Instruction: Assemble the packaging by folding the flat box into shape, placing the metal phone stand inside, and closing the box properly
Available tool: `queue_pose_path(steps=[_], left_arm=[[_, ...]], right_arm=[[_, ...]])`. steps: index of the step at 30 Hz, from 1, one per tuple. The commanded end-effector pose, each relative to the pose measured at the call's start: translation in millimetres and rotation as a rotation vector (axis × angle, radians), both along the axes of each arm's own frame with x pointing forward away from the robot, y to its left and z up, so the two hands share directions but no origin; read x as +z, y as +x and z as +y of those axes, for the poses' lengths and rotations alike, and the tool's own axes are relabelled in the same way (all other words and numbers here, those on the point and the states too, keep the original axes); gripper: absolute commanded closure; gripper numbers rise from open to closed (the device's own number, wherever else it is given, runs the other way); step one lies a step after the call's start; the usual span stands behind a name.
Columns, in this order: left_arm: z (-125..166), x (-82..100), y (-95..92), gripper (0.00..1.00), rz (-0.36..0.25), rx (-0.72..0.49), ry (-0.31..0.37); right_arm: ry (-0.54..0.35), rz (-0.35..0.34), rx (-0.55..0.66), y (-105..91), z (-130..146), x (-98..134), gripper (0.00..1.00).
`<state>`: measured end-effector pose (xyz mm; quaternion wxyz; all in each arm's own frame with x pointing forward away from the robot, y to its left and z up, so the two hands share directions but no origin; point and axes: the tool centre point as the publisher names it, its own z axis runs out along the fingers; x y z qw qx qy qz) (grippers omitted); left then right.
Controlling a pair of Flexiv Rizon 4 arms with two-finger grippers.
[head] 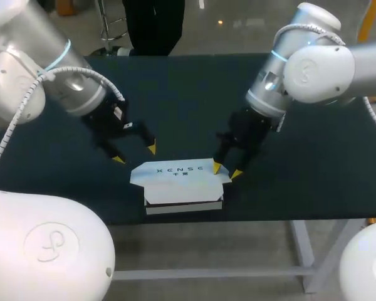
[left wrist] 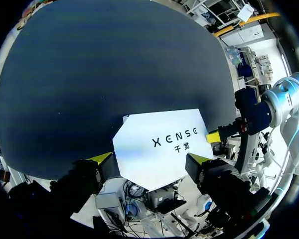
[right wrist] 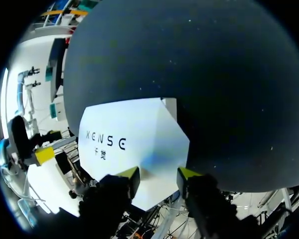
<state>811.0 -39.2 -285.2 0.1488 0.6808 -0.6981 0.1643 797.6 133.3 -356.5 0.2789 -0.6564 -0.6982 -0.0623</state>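
- Box (head: 182,182), white and folded into shape, sits with the table's near edge just in front of it. Its lid lies down over the body, and a thin dark line shows between lid and base along the front.
- Left of the box, my left claw (head: 135,154) hangs with its yellow tips spread wide and nothing between them. It is near the box's left back corner but apart from it.
- From my left wrist the lid fills the space ahead of the claw (left wrist: 150,159). The base under the lid is cut off from sight there.
- The lid covers the box's inside in every view, so I cannot make out what it holds.
- At the box's right edge, my right claw (head: 227,170) has its tips apart, right by the lid's side flap.
- From my right wrist the flap's edge shows between the spread tips (right wrist: 159,173). I cannot tell whether either one presses it.
- Around the box the table (head: 188,100) is a dark, matt cloth surface.
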Motion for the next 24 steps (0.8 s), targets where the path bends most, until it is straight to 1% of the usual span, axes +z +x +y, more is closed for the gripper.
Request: queue_pose_path(steps=[1,2,3,4,6,7,9,12,14,16,21,24], left_arm=[[-17,-5.2,3.7,0.13,0.107,0.025,0.116],[-19,-7.1,0.1,0.16,0.109,0.035,0.138],[-20,-8.1,-2.7,0.12,0.117,0.045,0.143],[-22,-9.2,-6.6,0.11,0.12,0.048,0.157],[-25,-11.5,-12.2,0.11,0.128,0.053,0.174],[-26,-12.7,-14.7,0.13,0.127,0.049,0.19],[-28,-16.0,-18.0,0.15,0.143,0.056,0.204],[-27,-20.4,-22.0,0.11,0.152,0.059,0.214],[-25,-22.6,-25.1,0.13,0.158,0.063,0.216],[-24,-26.2,-28.1,0.2,0.16,0.07,0.223],[-23,-36.1,-30.9,0.22,0.159,0.077,0.233],[-23,-40.8,-31.3,0.27,0.158,0.08,0.228]], right_arm=[[0.005,0.0,-0.002,0.0,-1,-1,0.48],[0.005,0.001,-0.003,0.0,-2,-1,0.49],[0.005,0.001,-0.003,-0.1,-2,-1,0.49],[0.005,0.001,-0.004,-0.2,-2,-1,0.48],[0.006,0.001,-0.005,-0.4,-2,-1,0.49],[0.006,0.001,-0.005,-0.4,-2,-1,0.49],[0.007,0.0,-0.006,-0.6,-2,-1,0.5],[0.009,-0.002,-0.007,-0.9,-2,-2,0.5],[0.009,-0.004,-0.007,-1.0,-2,-2,0.5],[0.008,-0.008,-0.006,-0.9,-2,-2,0.51],[0.008,-0.011,-0.004,0.3,-3,-2,0.51],[0.009,-0.01,-0.001,1.2,-2,-4,0.51]])
